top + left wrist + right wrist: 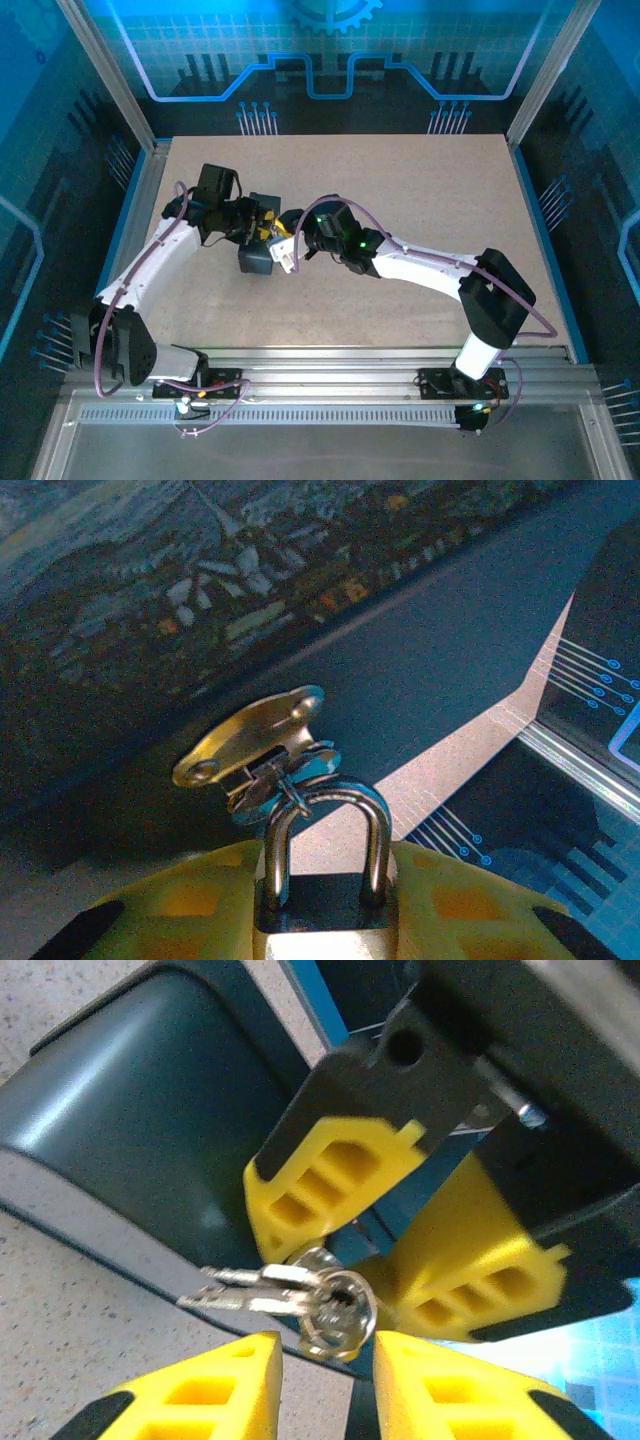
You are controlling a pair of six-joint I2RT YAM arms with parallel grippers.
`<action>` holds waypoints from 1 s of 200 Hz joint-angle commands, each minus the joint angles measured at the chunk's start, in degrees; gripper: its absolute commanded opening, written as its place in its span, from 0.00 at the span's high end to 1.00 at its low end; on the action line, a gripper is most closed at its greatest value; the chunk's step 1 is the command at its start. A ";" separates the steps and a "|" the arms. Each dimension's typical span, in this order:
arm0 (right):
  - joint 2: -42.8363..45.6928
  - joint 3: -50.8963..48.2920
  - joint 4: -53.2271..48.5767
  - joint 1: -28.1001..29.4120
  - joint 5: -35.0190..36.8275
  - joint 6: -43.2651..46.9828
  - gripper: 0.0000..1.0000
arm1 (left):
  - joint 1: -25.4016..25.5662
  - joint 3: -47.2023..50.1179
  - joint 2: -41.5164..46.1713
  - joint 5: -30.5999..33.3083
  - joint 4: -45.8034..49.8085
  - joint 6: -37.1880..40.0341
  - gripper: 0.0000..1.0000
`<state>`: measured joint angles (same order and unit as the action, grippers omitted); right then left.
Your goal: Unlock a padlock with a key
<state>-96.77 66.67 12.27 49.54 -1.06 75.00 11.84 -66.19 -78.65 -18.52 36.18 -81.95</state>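
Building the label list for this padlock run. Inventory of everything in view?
padlock: 1, silver shackle; hooked through the latch, body in the left tool
latch: 1, brass; on the box side
keys: 1 bunch, silver; between the right tool's tips
box: 1, dark blue-grey; mid-table
table: 1, beige; under everything
left tool: 1, yellow fingers; closed on the padlock
right tool: 1, yellow fingers; tips flank the keys, grip unclear
arms: 2, white and black; near edge, meeting at the box

Silvery padlock [322,905] upright; small key bunch [265,1290] splayed sideways.
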 commanded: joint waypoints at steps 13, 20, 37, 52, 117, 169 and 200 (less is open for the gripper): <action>-1.15 3.14 1.18 1.41 -1.48 -0.62 0.71 | -0.49 -2.36 0.81 -2.19 -1.03 1.26 1.00; -1.31 3.35 1.17 1.52 -1.49 -0.72 0.71 | -0.44 -2.36 0.89 -2.13 -1.03 1.20 1.00; -1.31 3.89 0.55 1.56 -1.58 -0.91 0.73 | -0.51 -2.36 0.87 -2.13 -1.12 1.23 1.00; -1.22 4.12 0.23 1.59 -1.66 -1.00 0.74 | -0.57 -2.36 0.87 -2.13 -1.12 1.18 1.00; -1.03 6.25 -3.65 0.58 -2.53 -5.75 0.91 | -0.50 -2.36 1.05 -2.13 -1.34 1.04 1.00; -1.20 8.14 -7.44 -1.12 -3.86 -16.25 1.00 | -0.41 -2.97 1.13 -2.33 -1.31 1.03 1.00; -0.99 8.36 -7.68 -1.49 -4.42 -25.58 1.00 | -0.41 -2.87 1.13 -2.16 -1.30 0.87 1.00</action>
<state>-97.54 72.58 4.16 49.06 -3.92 60.31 11.40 -66.74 -78.63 -18.79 35.75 -82.15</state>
